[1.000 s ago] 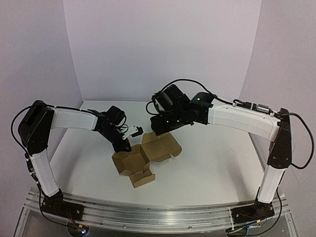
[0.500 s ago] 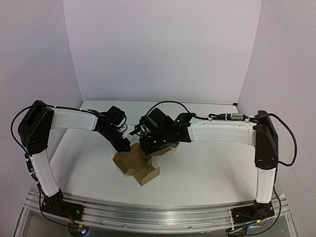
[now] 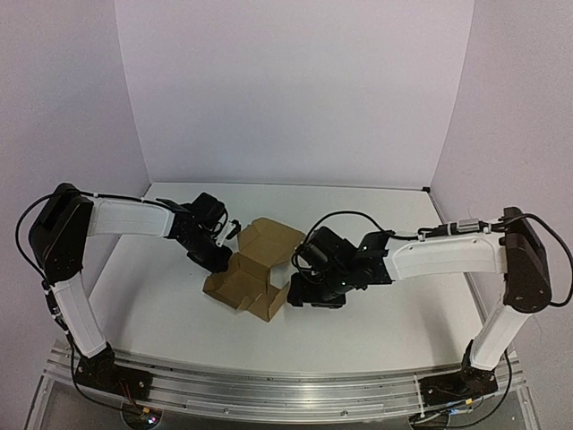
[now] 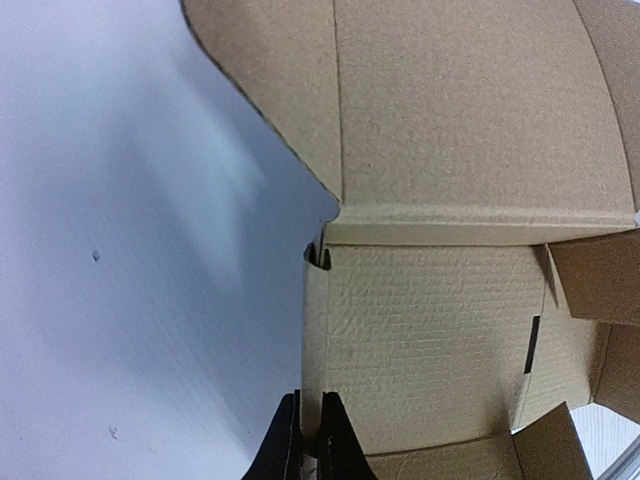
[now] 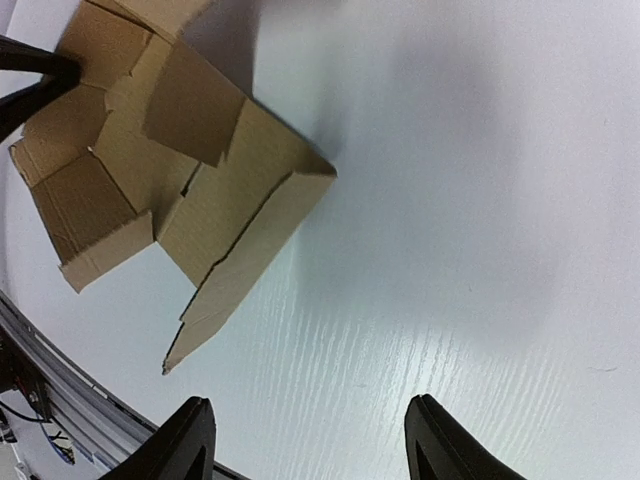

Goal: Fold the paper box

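1. The paper box [image 3: 253, 269], brown corrugated cardboard with flaps partly raised, is set centrally on the smooth white table [image 3: 385, 313].
2. Its wall edge is pinched by the left gripper [image 4: 308, 410].
3. The right gripper [image 5: 308, 425] is spread wide and empty.

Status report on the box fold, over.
Left gripper shut on paper box wall. Right gripper open, empty, beside it. Box half-formed, flaps open. No obstruction seen.

Matt, corrugated cardboard paper box [image 3: 260, 258]

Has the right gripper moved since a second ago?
Yes. The right gripper has come nearer the front rail and now sits low, right of the paper box, fingers open.
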You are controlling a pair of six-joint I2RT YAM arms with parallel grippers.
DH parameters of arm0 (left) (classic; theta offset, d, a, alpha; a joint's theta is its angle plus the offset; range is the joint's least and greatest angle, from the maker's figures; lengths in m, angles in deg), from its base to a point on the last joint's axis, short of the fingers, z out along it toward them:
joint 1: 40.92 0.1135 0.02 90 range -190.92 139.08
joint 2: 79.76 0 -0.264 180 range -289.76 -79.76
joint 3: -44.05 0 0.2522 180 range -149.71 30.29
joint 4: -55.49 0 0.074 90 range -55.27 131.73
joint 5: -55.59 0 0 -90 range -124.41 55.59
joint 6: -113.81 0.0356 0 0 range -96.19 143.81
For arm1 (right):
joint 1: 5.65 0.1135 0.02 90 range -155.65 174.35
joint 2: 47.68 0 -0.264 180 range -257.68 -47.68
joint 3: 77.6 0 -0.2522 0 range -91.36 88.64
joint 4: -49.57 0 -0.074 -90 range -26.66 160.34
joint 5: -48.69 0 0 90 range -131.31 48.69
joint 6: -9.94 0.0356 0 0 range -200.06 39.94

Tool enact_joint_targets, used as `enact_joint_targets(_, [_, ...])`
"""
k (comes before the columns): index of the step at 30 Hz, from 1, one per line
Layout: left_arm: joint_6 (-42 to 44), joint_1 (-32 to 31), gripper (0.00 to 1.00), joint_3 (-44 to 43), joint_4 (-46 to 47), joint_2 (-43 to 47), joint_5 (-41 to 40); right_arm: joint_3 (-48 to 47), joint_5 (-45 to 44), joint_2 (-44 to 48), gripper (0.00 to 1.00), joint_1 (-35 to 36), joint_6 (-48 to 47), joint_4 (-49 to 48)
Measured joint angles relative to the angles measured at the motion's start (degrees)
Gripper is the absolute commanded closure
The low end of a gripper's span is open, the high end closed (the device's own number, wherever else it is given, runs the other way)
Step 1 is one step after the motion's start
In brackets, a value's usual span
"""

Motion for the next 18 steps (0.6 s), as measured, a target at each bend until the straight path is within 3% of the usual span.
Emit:
enact_joint_targets(10, [-7.16, -0.07, 1.00, 2.92, 0.04, 2.39, -1.48, 16.93, 7.28, -1.41, 0.40, -4.04, 9.00, -26.65])
enact_joint_targets(18, [-10.62, 1.24, 1.00, 5.01, 1.25, 3.58, 2.51, 20.68, 12.04, -9.77, 0.39, -6.33, 15.76, -55.30])
